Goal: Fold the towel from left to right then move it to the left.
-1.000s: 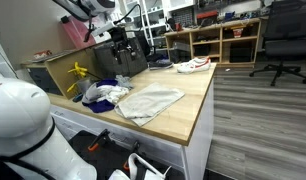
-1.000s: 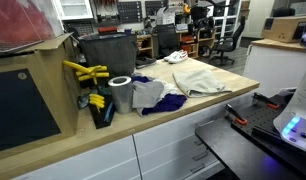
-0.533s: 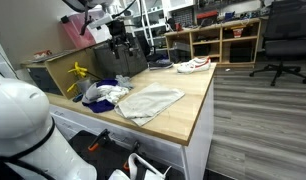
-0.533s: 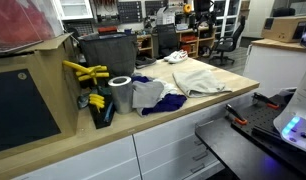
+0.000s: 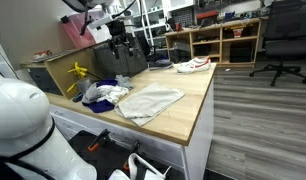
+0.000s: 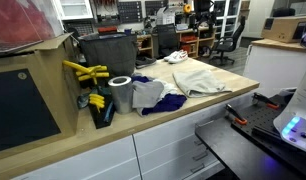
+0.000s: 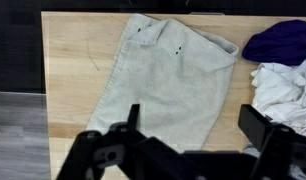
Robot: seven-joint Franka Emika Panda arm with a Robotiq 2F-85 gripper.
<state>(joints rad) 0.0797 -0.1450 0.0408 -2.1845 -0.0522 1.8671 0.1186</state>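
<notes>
The towel (image 5: pixel 150 102) lies spread flat on the wooden table (image 5: pixel 188 115), plain pale grey side up. In the other exterior view the towel (image 6: pixel 201 77) lies near the table's far end. From the wrist view I look straight down on the towel (image 7: pixel 163 80), which fills the middle of the picture. My gripper (image 7: pixel 193 125) hangs well above it, open, with nothing between its fingers (image 7: pixel 131 115). In an exterior view the gripper (image 5: pixel 118 40) is high over the towel.
A heap of white and blue-purple cloth (image 5: pixel 103 93) lies right beside the towel; in the wrist view the heap (image 7: pixel 281 70) sits at the right edge. White shoes (image 5: pixel 191 65) rest at the table's far end. A tape roll (image 6: pixel 120 93), yellow tools (image 6: pixel 83 72) and a black bin (image 6: pixel 108 50) crowd one end.
The arm rose slightly a second ago and has stayed still since. The towel has not moved and the gripper stays open.
</notes>
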